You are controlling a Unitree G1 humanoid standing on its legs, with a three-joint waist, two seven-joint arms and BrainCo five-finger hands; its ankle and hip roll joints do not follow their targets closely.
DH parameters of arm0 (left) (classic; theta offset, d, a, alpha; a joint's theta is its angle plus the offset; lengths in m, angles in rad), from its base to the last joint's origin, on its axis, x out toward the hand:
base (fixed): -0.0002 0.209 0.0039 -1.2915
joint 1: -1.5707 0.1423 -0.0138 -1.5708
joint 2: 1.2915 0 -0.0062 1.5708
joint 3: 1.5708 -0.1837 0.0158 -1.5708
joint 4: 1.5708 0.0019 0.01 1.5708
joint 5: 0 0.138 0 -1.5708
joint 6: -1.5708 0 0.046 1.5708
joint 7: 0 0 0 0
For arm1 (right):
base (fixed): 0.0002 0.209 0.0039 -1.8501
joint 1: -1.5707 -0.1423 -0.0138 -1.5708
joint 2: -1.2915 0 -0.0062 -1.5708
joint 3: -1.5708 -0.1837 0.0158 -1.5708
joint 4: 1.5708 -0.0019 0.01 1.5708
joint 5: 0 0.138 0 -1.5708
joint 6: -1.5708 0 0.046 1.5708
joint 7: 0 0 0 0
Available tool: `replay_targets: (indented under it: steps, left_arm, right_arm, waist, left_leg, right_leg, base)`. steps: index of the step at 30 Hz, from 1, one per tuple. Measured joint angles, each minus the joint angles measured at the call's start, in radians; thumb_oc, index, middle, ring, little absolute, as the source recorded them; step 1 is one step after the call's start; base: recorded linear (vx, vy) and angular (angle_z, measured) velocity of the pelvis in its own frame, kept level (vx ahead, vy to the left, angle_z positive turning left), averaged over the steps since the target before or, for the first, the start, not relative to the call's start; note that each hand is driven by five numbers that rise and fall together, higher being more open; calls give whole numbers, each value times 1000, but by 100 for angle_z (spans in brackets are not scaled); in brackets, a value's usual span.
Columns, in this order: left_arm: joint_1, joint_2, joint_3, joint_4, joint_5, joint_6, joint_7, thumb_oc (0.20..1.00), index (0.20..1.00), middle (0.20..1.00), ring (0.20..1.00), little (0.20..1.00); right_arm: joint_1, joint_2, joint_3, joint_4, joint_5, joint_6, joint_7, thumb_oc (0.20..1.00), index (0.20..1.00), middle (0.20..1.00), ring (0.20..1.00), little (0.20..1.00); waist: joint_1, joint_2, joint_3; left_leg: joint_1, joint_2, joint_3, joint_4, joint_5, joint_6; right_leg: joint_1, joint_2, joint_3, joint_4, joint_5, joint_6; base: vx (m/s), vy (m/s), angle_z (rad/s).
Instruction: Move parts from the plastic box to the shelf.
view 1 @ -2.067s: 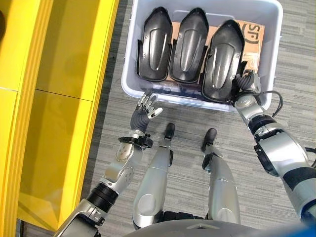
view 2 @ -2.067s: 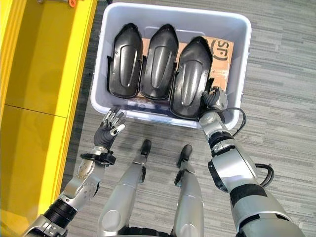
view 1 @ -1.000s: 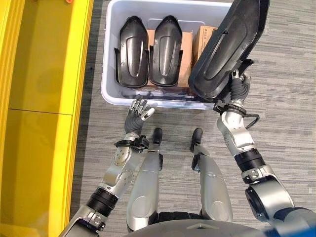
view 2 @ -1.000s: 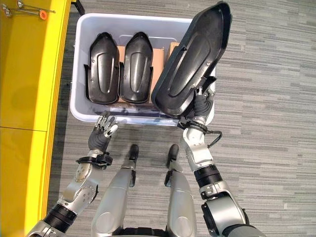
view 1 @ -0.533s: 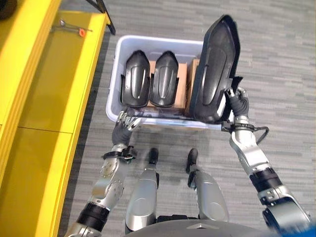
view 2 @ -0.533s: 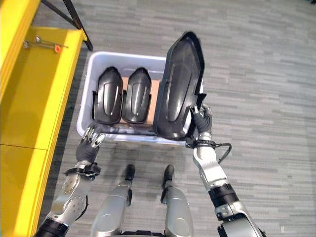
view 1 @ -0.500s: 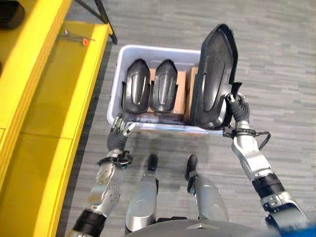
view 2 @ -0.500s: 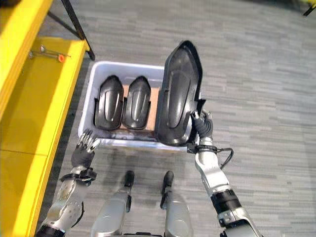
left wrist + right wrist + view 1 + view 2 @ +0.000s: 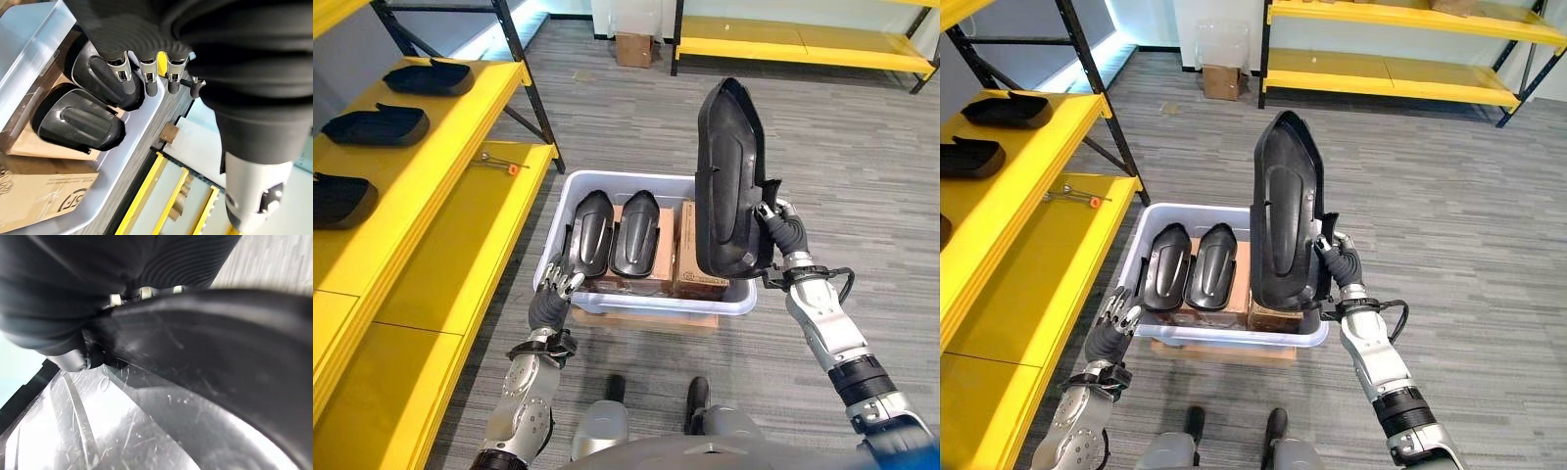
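We see a black part (image 9: 727,181) held upright above the right end of the box (image 9: 566,191), long axis vertical, narrow end up, with the right hand (image 9: 782,231) clenched round its lower right edge. Two more parts (image 9: 612,234) lie in the box on cartons (image 9: 697,274) whose print we cannot read. The left hand (image 9: 555,290) hovers at the box's near left corner, fingers relaxed; other parts (image 9: 374,124) sit on the yellow shelf (image 9: 431,186) at left.

A glossy black part (image 9: 728,181) is showing above the pale grey plastic box (image 9: 564,230), two black parts (image 9: 612,235) lying on brown cardboard; the shelf (image 9: 431,196) at nine o'clock is glowing yellow.
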Motion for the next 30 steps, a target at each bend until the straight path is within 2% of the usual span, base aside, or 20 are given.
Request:
replay_targets:
  steps: [3, 4, 5, 6, 7, 10, 11, 12, 14, 15, 16, 17, 18, 19, 21, 22, 24, 27, 29, 30]
  left_arm:
    - [33, -14, 35, 1, 0, 0, 0, 1000, 1000, 1000, 1000, 1000]
    - [35, -33, 33, 4, 1, 0, 1, 1000, 1000, 1000, 1000, 1000]
    - [-72, -71, 19, 62, 3, 6, 1, 1000, 1000, 1000, 1000, 1000]
    - [-88, -58, 25, 64, 3, 6, 3, 1000, 1000, 1000, 1000, 1000]
    - [-86, -40, 38, 63, 2, 6, 6, 1000, 1000, 1000, 1000, 1000]
    - [-79, -29, 61, 67, 2, 6, 11, 1000, 1000, 1000, 1000, 1000]
    - [-79, -30, 64, 68, 2, 6, 11, 1000, 1000, 1000, 1000, 1000]
    - [-80, -32, 66, 71, 2, 5, 11, 1000, 1000, 1000, 1000, 1000]
    - [-80, -45, 67, 77, 2, 7, 17, 1000, 1000, 1000, 1000, 1000]
    - [-75, -52, 67, 77, 2, 7, 23, 1000, 1000, 1000, 1000, 1000]
    - [-76, -37, 70, 81, 2, 7, 31, 1000, 1000, 1000, 1000, 1000]
    - [-94, -18, 77, 78, 2, 6, 33, 1000, 1000, 1000, 1000, 1000]
    - [-106, -4, 88, 79, 2, 6, 36, 1000, 1000, 1000, 1000, 1000]
    - [-106, 15, 94, 77, 2, 4, 36, 1000, 1000, 1000, 1000, 1000]
    - [-121, 40, 99, 77, 2, -5, 41, 1000, 1000, 1000, 1000, 1000]
    - [-108, 41, 114, 76, 2, -6, 49, 1000, 1000, 1000, 1000, 1000]
    - [-107, 49, 138, 72, 3, -14, 58, 1000, 1000, 1000, 1000, 1000]
    - [-94, 58, 151, 67, 4, -19, 79, 1000, 1000, 1000, 1000, 1000]
    - [-85, 63, 155, 48, 8, -27, 81, 1000, 1000, 1000, 1000, 1000]
    - [-78, 62, 155, 48, 8, -28, 91, 1000, 1000, 1000, 1000, 1000]
  right_arm:
    - [-5, -6, 25, 0, 11, 1, 20, 200, 200, 200, 200, 200]
    - [-5, -10, 36, -6, 12, 2, 18, 200, 200, 200, 200, 200]
    - [20, -77, 16, -52, 21, 2, -2, 200, 200, 200, 200, 200]
    - [8, -69, 17, -54, 21, 9, -2, 200, 200, 200, 200, 200]
    - [1, -48, 18, -54, 19, 10, -4, 200, 200, 200, 200, 200]
    - [35, -23, 11, -65, 18, 10, -4, 200, 200, 200, 200, 200]
    - [55, -19, -1, -68, 18, 9, -4, 200, 200, 200, 200, 200]
    - [70, -22, -17, -68, 18, 8, -2, 200, 200, 200, 200, 200]
    - [121, -30, -86, -76, 18, 20, -11, 200, 200, 200, 200, 200]
    - [134, -41, -102, -77, 18, 21, -14, 200, 200, 200, 200, 200]
    - [147, -18, -129, -78, 18, 20, -16, 200, 200, 200, 200, 200]
    - [174, 15, -154, -87, 20, 20, -26, 200, 200, 200, 200, 200]
    - [200, 19, -135, -92, 21, 22, -25, 200, 200, 200, 200, 200]
    - [213, 29, -125, -96, 20, 24, -22, 200, 200, 200, 200, 200]
    - [208, 51, -127, -108, 20, 24, -21, 200, 200, 200, 200, 200]
    - [200, 55, -119, -111, 19, 24, -13, 200, 200, 200, 200, 200]
    - [164, 67, -119, -114, 18, 24, -14, 200, 200, 200, 200, 200]
    - [85, 117, -113, -116, 18, 23, -34, 200, 200, 200, 200, 200]
    - [79, 133, -111, -119, 18, 18, -42, 200, 200, 200, 200, 200]
    - [79, 133, -107, -120, 18, 19, -44, 200, 200, 200, 200, 200]
  waist:
    - [49, 8, -5]
    - [61, 17, 0]
    - [-31, -5, 43]
    - [-7, -16, 44]
    - [21, -30, 48]
    - [21, -35, 60]
    - [21, -28, 61]
    - [19, -24, 66]
    - [7, -2, 82]
    - [0, 16, 78]
    - [5, 10, 89]
    - [8, -25, 107]
    - [24, -48, 122]
    - [37, -58, 121]
    - [49, -51, 131]
    - [69, -50, 135]
    - [100, -59, 145]
    - [133, -101, 156]
    - [129, -116, 148]
    - [138, -122, 145]
  left_leg:
    - [-18, 30, -59, 18, -11, -17]
    - [-40, 25, -66, 36, 32, -49]
    - [-200, -8, 85, 151, 103, -98]
    - [-225, 42, 197, 177, 68, -31]
    - [-229, 125, 234, 213, 53, -27]
    - [-184, 294, 236, 215, 51, -70]
    - [-155, 327, 234, 169, 57, -80]
    - [-129, 328, 216, 138, 58, -89]
    - [-85, 276, 222, 109, 54, -85]
    - [-70, 255, 234, 101, 42, -63]
    - [-73, 226, 252, 111, 26, -123]
    - [-104, 184, 241, 165, -7, -89]
    - [-122, 142, 247, 211, -27, -80]
    - [-169, 110, 234, 278, -64, -65]
    - [-251, 90, 210, 423, -149, -27]
    - [-273, 67, 215, 456, -171, -13]
    - [-321, 41, 209, 538, -222, 20]
    - [-362, -12, 191, 583, -259, 44]
    - [-385, -28, 185, 608, -274, 71]
    - [-392, -56, 190, 609, -276, 85]
  right_leg:
    - [22, 33, -55, 11, -26, -37]
    - [18, 44, -75, 30, -24, -40]
    - [3, -51, -172, 82, -70, -66]
    - [-15, -65, -184, 93, -81, -85]
    - [-23, -62, -184, 93, -82, -87]
    - [3, -69, -228, 113, -106, -65]
    - [7, -78, -246, 126, -114, -53]
    - [0, -95, -249, 146, -118, -32]
    - [-19, -168, -278, 215, -131, 13]
    - [-30, -189, -286, 242, -132, 36]
    - [-46, -234, -283, 282, -138, 61]
    - [-55, -296, -291, 310, -137, 74]
    - [-52, -338, -298, 319, -124, 60]
    - [-50, -355, -289, 302, -112, 77]
    - [-47, -398, -300, 299, -84, 106]
    - [-43, -406, -295, 280, -75, 94]
    - [-27, -425, -298, 253, -53, 96]
    - [25, -440, -335, 167, -20, 125]
    - [47, -455, -359, 145, -11, 125]
    - [48, -473, -359, 155, 9, 105]
  base:
    - [-143, -109, 55]
    - [-255, -50, 244]
    - [-19, 20, 252]
    - [115, 43, 233]
    - [179, 84, 42]
    - [127, 159, 65]
    - [116, 269, 62]
    - [154, 349, 60]
    - [136, 311, 62]
    - [113, 273, 52]
    - [102, 252, 49]
    - [54, 229, 45]
    - [65, 291, 51]
    - [36, 220, 41]
    - [54, 152, 38]
    - [99, 213, 26]
    - [86, 167, 30]
    - [167, 298, 46]
    - [130, 256, 49]
    - [170, 425, 51]
